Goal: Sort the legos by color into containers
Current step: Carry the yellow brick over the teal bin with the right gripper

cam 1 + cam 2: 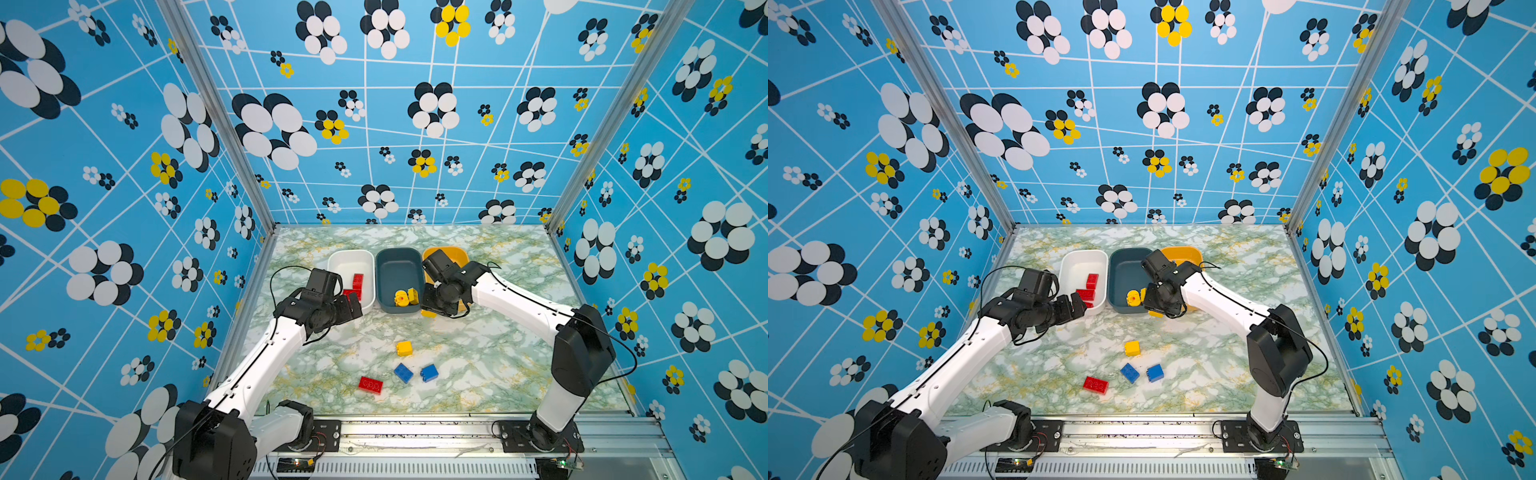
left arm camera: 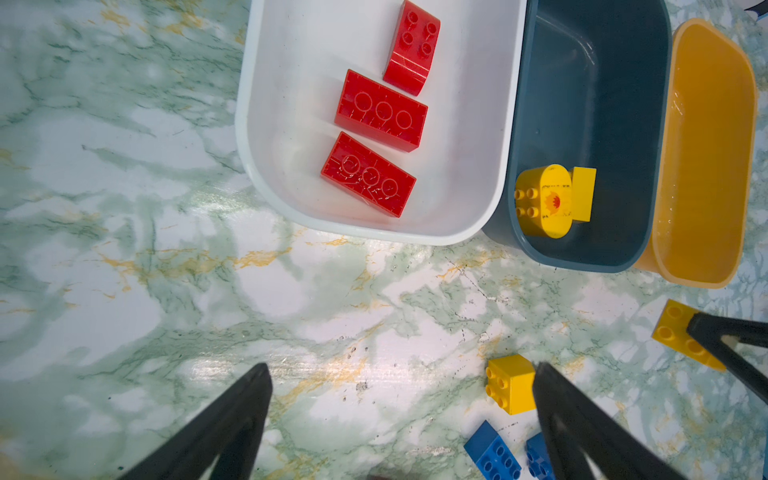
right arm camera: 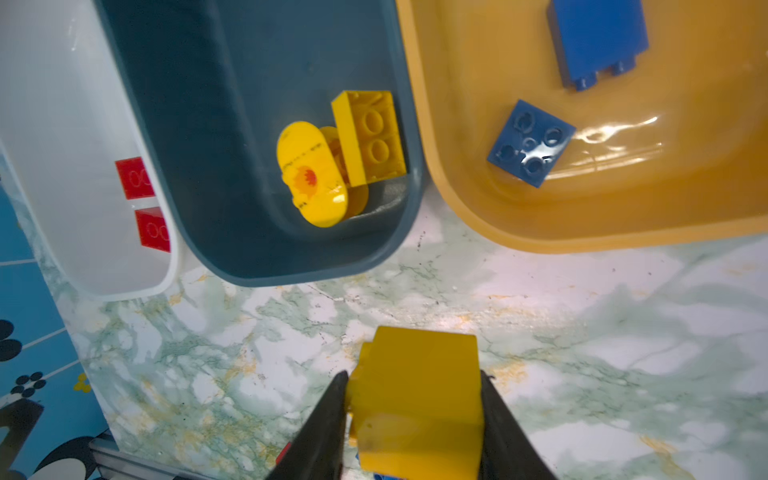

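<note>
Right gripper [image 3: 413, 378]: jaws part closed, pressed on both sides of a plain yellow plastic brick [image 3: 415, 415]. It sits just off the near end of the dark teal-grey plastic tub [image 1: 397, 266]. It has left the marble-patterned tabletop [image 1: 498, 353]. Judged destination is that tub, which already holds a rounded yellow piece with a red dot [image 3: 311, 174].

Left gripper [image 2: 401, 368]: jaws spread wide, empty, at the near corner of the white plastic tub [image 1: 349, 259], which holds three red studded bricks [image 2: 380, 110].

Only the right wrist view shows two blue bricks [image 3: 530, 143] in the yellow-orange plastic tub [image 3: 623, 216]. In both top views the arm hides them.

Unsorted towards the front edge: loose yellow brick [image 1: 404, 348], loose blue pair [image 1: 403, 372], loose red brick [image 1: 370, 384].
</note>
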You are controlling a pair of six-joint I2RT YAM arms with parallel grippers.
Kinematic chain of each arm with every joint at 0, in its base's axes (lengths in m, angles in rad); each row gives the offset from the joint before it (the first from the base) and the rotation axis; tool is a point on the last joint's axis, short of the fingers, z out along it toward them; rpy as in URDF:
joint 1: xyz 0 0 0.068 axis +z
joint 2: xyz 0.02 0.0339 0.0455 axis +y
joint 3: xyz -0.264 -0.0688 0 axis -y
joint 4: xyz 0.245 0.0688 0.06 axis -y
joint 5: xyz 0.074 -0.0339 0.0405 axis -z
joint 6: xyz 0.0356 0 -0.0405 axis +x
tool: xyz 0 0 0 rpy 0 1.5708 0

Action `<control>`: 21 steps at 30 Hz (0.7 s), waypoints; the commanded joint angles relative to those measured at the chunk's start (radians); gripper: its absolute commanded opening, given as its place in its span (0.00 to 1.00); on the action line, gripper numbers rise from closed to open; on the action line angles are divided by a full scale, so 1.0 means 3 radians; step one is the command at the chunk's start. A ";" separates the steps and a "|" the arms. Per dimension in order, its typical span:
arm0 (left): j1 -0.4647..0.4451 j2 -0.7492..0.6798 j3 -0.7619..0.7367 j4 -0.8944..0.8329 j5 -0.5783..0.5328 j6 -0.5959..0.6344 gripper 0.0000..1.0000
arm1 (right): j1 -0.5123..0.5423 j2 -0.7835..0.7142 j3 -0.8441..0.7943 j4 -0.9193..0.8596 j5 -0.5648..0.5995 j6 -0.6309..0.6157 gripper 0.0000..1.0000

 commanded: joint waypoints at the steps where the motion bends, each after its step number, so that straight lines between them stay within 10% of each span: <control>1: 0.0042 -0.0082 -0.0073 -0.0096 -0.0006 0.0016 0.99 | 0.0026 0.0195 0.0294 -0.0131 0.0076 -0.0292 0.40; 21: 0.0119 -0.0143 -0.0091 -0.0123 0.0009 0.0041 0.99 | 0.0009 0.1812 0.2500 -0.0522 0.0103 -0.0732 0.42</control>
